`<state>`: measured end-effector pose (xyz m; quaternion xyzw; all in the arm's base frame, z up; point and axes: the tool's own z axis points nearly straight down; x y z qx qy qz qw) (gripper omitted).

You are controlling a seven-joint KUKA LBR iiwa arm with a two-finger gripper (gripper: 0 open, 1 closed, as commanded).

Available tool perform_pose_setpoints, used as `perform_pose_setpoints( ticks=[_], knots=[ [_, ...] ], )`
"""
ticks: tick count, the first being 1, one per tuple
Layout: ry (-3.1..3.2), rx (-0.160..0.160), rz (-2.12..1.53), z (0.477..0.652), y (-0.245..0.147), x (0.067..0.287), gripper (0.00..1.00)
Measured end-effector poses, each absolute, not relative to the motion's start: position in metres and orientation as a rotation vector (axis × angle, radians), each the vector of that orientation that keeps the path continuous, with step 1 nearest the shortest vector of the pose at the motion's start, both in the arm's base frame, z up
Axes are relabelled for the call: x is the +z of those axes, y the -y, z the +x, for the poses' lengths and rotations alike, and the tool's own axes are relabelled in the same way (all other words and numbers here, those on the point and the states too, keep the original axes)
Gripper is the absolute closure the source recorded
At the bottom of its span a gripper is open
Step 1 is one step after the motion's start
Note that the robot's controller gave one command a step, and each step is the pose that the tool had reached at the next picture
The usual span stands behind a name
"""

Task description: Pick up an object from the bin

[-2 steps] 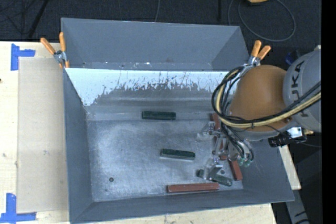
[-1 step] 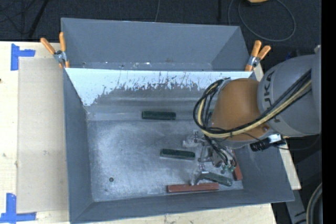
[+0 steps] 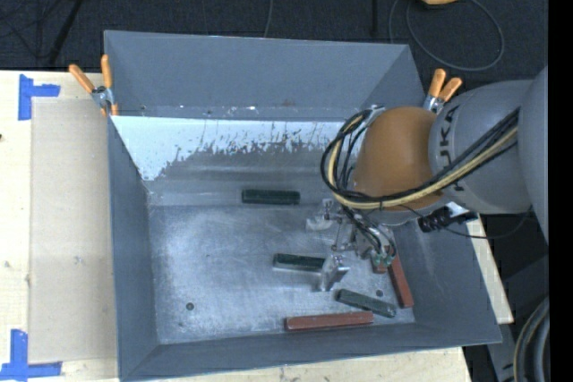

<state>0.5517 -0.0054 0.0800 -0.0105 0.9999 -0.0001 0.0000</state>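
My gripper [image 3: 333,273] hangs low in the right half of the bin, below the orange wrist cover. It sits at the right end of a short dark green bar [image 3: 298,263] that lies flat on the floor. Whether it touches the bar I cannot tell. Just below and to the right lies another dark bar [image 3: 365,302], angled. A reddish-brown bar [image 3: 399,282] lies against the right wall beside the gripper.
A longer reddish-brown bar [image 3: 329,321] lies along the front wall. A third dark bar [image 3: 270,197] rests near the back of the floor. The arm and its cables cover the bin's right side.
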Motion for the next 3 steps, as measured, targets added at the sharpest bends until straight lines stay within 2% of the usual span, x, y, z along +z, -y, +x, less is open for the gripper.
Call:
perform_pose_setpoints(
  ticks=[1, 2, 3],
  knots=[
    [-3.132, 0.001, 0.083, 0.53, -0.002, 0.075, 1.0],
    [-3.132, 0.001, 0.082, 0.53, -0.002, 0.075, 1.0],
    [-3.138, 0.001, 0.0, 0.513, -0.026, 0.231, 1.0]
  ],
)
